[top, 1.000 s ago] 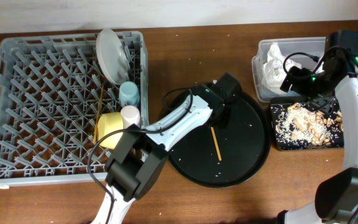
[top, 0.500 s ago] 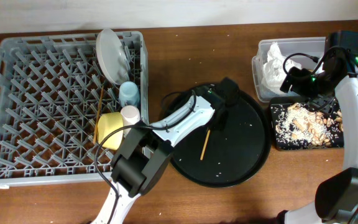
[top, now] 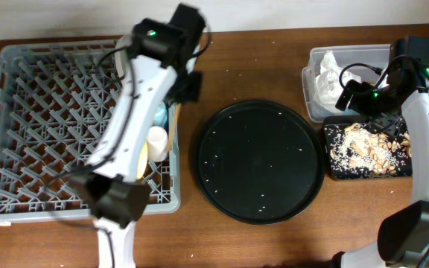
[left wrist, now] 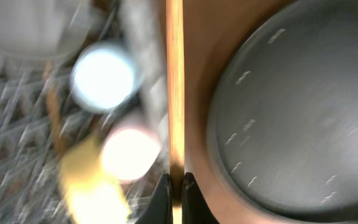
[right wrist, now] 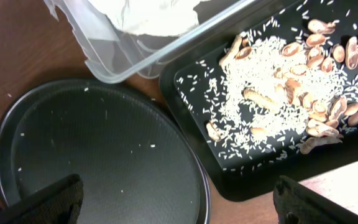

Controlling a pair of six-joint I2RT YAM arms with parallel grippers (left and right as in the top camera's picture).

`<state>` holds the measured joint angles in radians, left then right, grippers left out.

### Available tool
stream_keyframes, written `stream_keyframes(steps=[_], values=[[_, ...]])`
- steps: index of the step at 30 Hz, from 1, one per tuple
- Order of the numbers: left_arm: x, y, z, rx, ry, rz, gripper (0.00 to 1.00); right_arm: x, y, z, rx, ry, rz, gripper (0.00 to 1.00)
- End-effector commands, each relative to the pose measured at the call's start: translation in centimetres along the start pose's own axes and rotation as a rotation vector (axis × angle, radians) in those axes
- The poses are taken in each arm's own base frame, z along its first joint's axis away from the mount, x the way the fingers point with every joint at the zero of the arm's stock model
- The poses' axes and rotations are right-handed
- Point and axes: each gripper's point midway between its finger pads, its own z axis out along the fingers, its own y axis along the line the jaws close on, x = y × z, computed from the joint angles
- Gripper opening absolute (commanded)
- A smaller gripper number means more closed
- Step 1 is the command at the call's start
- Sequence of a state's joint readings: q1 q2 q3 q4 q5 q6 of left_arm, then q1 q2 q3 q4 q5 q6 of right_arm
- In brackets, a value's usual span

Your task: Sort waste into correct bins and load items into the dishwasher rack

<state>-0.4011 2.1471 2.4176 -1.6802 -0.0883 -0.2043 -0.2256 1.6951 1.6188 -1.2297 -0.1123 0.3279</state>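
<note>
My left gripper (left wrist: 174, 184) is shut on a wooden chopstick (left wrist: 174, 81) and holds it over the right wall of the grey dishwasher rack (top: 51, 126). In the overhead view the gripper (top: 188, 85) is by the rack's far right corner. The left wrist view is blurred; it shows the blue cup (left wrist: 103, 76), pink cup (left wrist: 131, 153) and yellow bowl (left wrist: 91, 190) in the rack. The pink cup (top: 157, 138) also shows overhead; my arm hides the plate. My right gripper (right wrist: 185, 205) is open and empty above the clear tub (top: 313, 56) and black tray (top: 405, 170). The tub holds the napkin (top: 328, 74); the tray holds food scraps (top: 363, 145).
The large round black tray (top: 259, 160) lies between the rack and the bins, with only a few rice grains on it. It also shows in the right wrist view (right wrist: 98, 155) next to the tub (right wrist: 166, 43) and the scraps tray (right wrist: 185, 81).
My left gripper has lifted the chopstick off the round black tray and swung left and back to the rack's right wall. The right arm has not moved.
</note>
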Motion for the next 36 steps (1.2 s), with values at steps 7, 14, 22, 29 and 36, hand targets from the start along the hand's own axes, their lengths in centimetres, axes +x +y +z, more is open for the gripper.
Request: stream_keyframes(steps=[7, 14, 22, 29, 36], values=[[8.1, 14.0, 6.5, -0.180, 0.262, -0.244, 0.01, -0.5, 0.1, -0.4, 0.003, -0.028, -0.016, 0.98], [7.3, 15.9, 6.7, -0.240, 0.219, -0.265, 0.62, -0.5, 0.1, -0.4, 0.004, -0.026, -0.016, 0.98], [1.7, 6.4, -0.3, 0.087, -0.077, -0.015, 0.61, 1.3, 2.9, -0.8, -0.147, 0.044, -0.127, 0.96], [-1.7, 2.2, -2.5, 0.209, -0.260, 0.052, 0.99, 6.8, 6.9, -11.9, -0.256, -0.201, -0.404, 0.97], [-2.7, 2.5, -2.8, 0.191, -0.302, 0.050, 0.99, 14.4, 2.8, -17.9, -0.246, -0.255, -0.406, 0.98]])
